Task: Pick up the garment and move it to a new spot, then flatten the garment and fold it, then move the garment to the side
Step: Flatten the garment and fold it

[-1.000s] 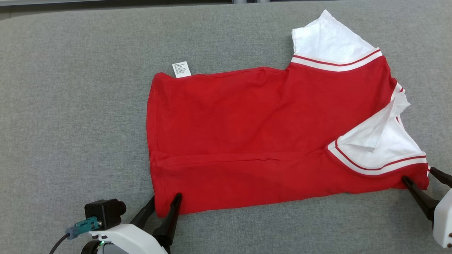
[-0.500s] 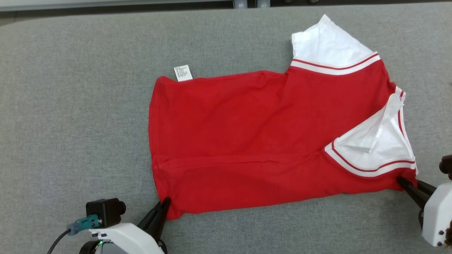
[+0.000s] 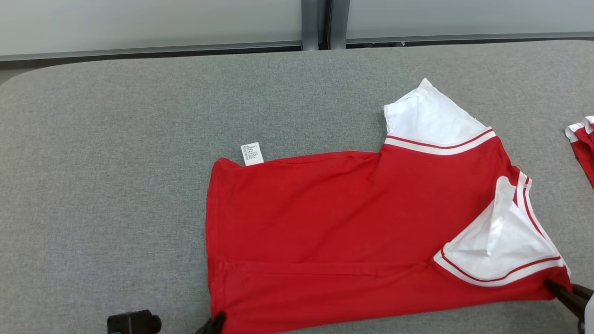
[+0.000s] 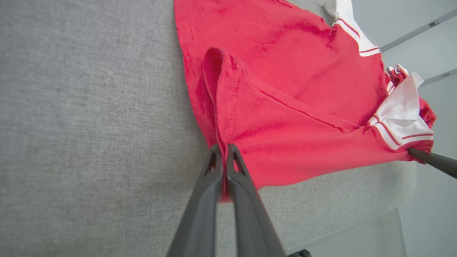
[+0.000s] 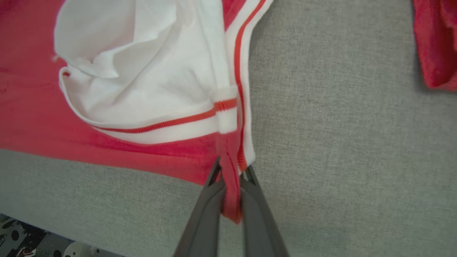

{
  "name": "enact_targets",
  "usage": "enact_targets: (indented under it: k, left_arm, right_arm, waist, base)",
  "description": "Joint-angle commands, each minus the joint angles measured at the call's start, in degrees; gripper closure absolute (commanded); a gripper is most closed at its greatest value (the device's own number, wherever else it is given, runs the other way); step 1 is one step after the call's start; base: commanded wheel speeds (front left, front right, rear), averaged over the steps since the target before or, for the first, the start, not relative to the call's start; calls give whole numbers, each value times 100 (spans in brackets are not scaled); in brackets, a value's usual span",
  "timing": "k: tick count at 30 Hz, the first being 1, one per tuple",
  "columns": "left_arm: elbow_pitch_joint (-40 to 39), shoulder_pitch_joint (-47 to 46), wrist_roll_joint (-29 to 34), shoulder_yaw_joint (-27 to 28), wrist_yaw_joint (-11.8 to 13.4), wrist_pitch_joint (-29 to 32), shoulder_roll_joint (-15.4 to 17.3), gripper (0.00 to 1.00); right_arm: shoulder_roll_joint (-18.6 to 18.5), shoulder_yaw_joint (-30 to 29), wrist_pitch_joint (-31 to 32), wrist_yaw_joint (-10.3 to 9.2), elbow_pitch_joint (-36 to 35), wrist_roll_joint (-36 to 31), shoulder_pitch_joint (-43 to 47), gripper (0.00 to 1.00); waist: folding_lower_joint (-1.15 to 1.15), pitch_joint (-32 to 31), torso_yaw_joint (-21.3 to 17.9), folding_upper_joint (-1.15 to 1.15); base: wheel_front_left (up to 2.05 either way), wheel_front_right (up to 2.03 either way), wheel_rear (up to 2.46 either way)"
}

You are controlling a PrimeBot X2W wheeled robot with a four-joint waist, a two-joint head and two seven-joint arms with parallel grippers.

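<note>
Head view: the red garment (image 3: pixel 348 222) is lying spread along the grey surface's (image 3: pixel 116 162) near edge, right of centre. The left gripper (image 3: pixel 214 321) is nipping its near-left corner, and the right gripper (image 3: pixel 563 288) its near-right corner.

Left wrist view: the fingers are pressing together on the hem, with the fabric ridging above them.

Right wrist view: the fingers are pinching the striped corner. A second red cloth (image 5: pixel 435 43) is lying apart.
</note>
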Motion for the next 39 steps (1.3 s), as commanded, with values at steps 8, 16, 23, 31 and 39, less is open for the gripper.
enact_targets:
  k: [8, 16, 23, 31, 39]
  left_arm:
    - [346, -123, 183, 0, 126, -269, -141, 0]
    - [-165, -1242, 536, 414, 138, 65, 458, 0]
    - [468, -3126, 768, 110, -132, 758, 311, 0]
    - [1558, -4705, 971, -372, -553, 1141, -162, 0]
    - [1959, -5078, 967, -676, -823, 1188, -467, 0]
  right_arm:
    - [120, -291, 81, -2, -154, -230, 258, 0]
    - [-436, -731, 371, -1, -1274, -93, -752, 0]
    - [-523, -54, 770, -2, -868, -336, -2668, 0]
    - [-311, 738, 878, -1, 587, -863, -4619, 0]
    - [-162, 1232, 695, -1, 1667, -989, -5387, 0]
  waist:
    - [0, 63, -5, 0]
    - [0, 756, -23, 0]
    - [0, 1493, 277, 0]
    - [0, 2027, 768, 0]
    - [0, 2105, 963, 0]
  base:
    - [0, 0, 0]
    - [0, 0, 0]
    - [0, 0, 0]
    - [0, 0, 0]
    - [0, 0, 0]
